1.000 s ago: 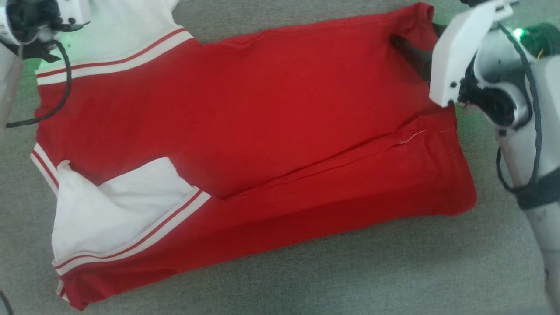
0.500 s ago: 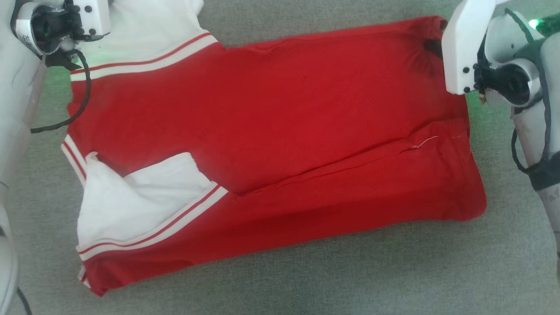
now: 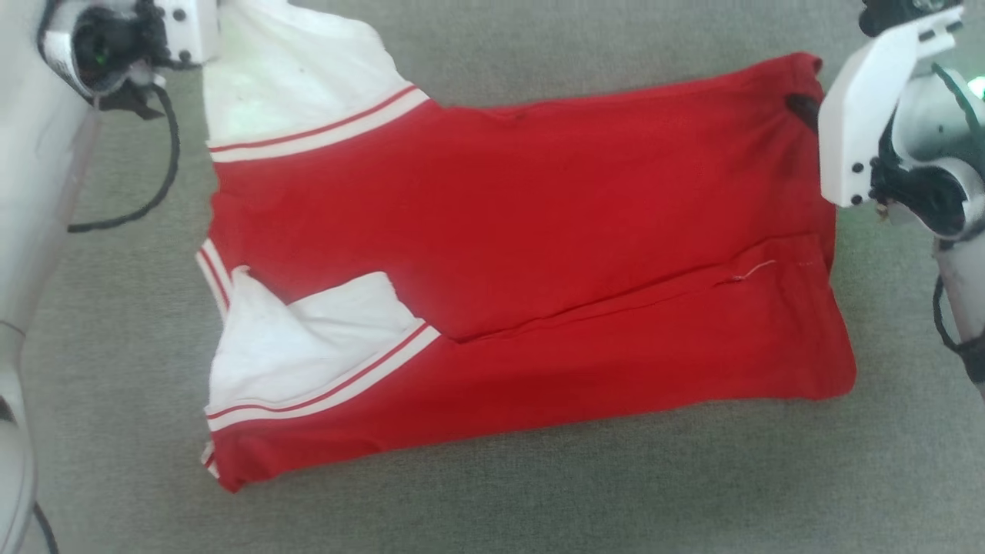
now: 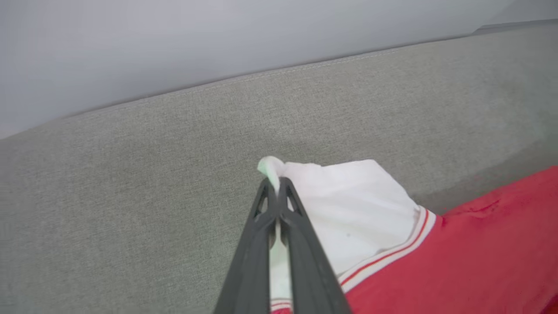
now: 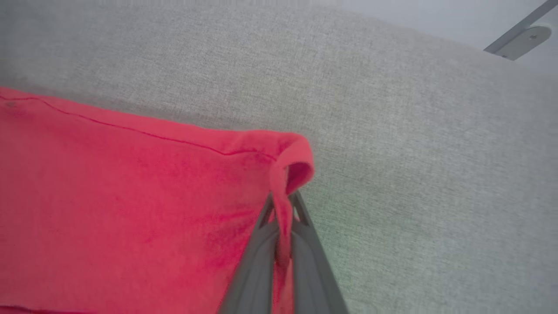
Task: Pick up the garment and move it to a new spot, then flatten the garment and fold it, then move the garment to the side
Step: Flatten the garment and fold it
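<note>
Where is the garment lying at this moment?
In the head view the garment lies spread across the grey fabric surface, its white sleeve pinched by the left gripper and its far red corner by the right gripper.

The garment lies on the cushion with its far edge lifted, stretched across the head view, sleeves to the left and hem to the right. Its near side is folded over onto the body, with the near sleeve on top at the lower left. The far sleeve juts out at the upper left. The left gripper is at that sleeve's tip, cloth between its fingers. The right gripper is at the far hem corner, cloth likewise between its fingers. A wall stands behind the cushion.
</note>
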